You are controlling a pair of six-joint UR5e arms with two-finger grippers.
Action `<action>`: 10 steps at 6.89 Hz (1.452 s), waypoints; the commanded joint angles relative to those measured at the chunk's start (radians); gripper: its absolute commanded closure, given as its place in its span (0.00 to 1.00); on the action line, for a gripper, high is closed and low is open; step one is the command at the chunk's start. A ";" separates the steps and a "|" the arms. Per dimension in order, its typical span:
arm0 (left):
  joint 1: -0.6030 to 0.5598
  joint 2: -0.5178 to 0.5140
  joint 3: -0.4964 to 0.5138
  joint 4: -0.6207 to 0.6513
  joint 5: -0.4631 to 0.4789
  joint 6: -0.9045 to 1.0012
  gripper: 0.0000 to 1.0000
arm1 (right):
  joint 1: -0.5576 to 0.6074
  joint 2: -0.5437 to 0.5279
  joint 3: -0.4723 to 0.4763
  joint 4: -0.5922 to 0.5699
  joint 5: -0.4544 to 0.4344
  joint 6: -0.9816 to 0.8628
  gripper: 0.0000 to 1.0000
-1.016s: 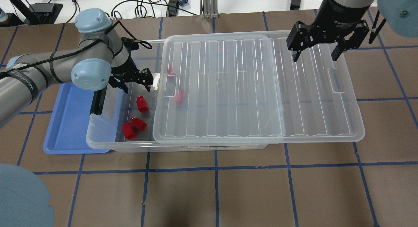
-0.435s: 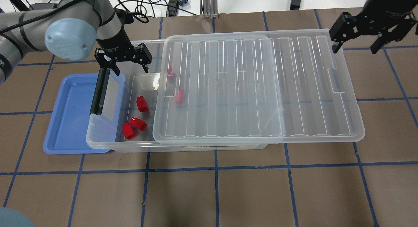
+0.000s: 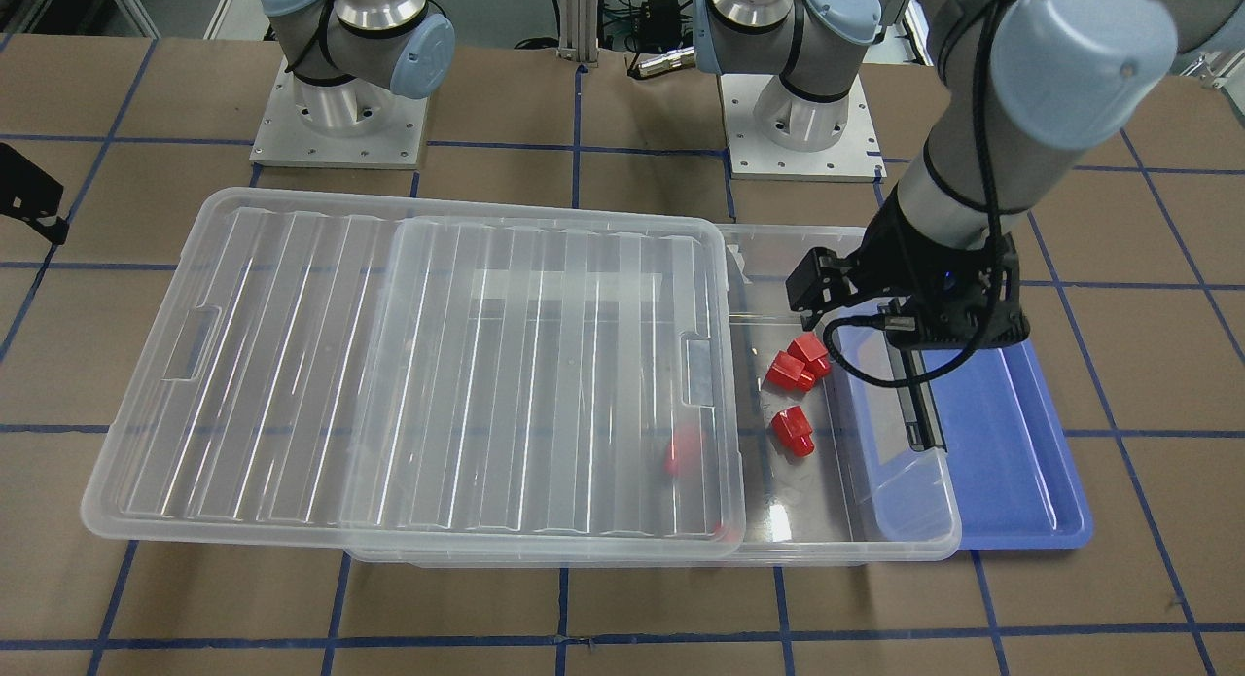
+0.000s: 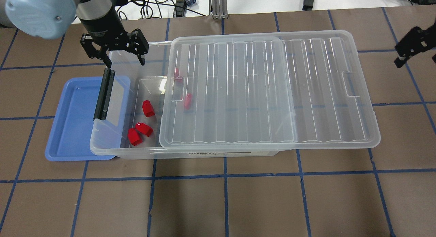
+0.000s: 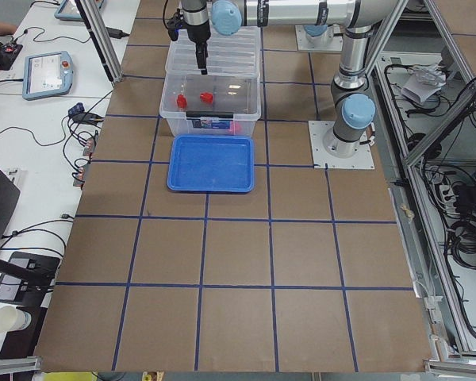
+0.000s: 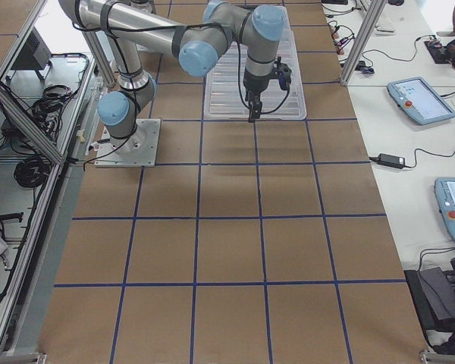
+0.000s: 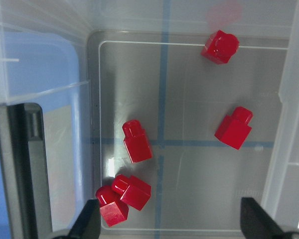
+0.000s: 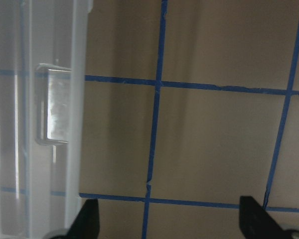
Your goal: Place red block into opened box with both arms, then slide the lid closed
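The clear box [image 4: 106,143] lies on the table, and its ribbed lid [image 4: 269,90] sits shifted to the right, leaving the left end uncovered. Three red blocks [image 4: 148,108] [image 4: 143,128] [image 4: 134,136] lie on the uncovered floor. Two more [image 4: 187,101] show blurred under the lid. In the left wrist view several red blocks [image 7: 137,142] lie below the open fingers. My left gripper [image 4: 125,63] hangs open and empty above the box's far left corner. My right gripper [image 4: 417,47] is off the lid's right end, over bare table, open and empty [image 8: 172,224].
A blue tray [image 4: 69,128] lies beside the box's left end. The black bar clasp [image 4: 104,93] stands on that end's rim, just below my left gripper. Cables and a metal post are beyond the table's far edge. The lid's right notch [image 8: 52,104] shows beside my right gripper.
My left gripper rose out of the box and drew back to its far left corner. My right gripper moved right, off the lid, to the view's edge. Blocks and lid stayed put.
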 commanded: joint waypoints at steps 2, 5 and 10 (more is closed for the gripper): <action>-0.002 0.113 -0.007 -0.039 0.009 0.032 0.00 | -0.087 -0.004 0.139 -0.136 0.005 -0.125 0.00; -0.014 0.118 -0.056 -0.028 -0.003 0.032 0.00 | -0.071 0.021 0.222 -0.174 0.009 -0.033 0.00; -0.013 0.119 -0.058 -0.024 -0.006 0.030 0.00 | 0.111 0.029 0.243 -0.230 0.010 0.136 0.00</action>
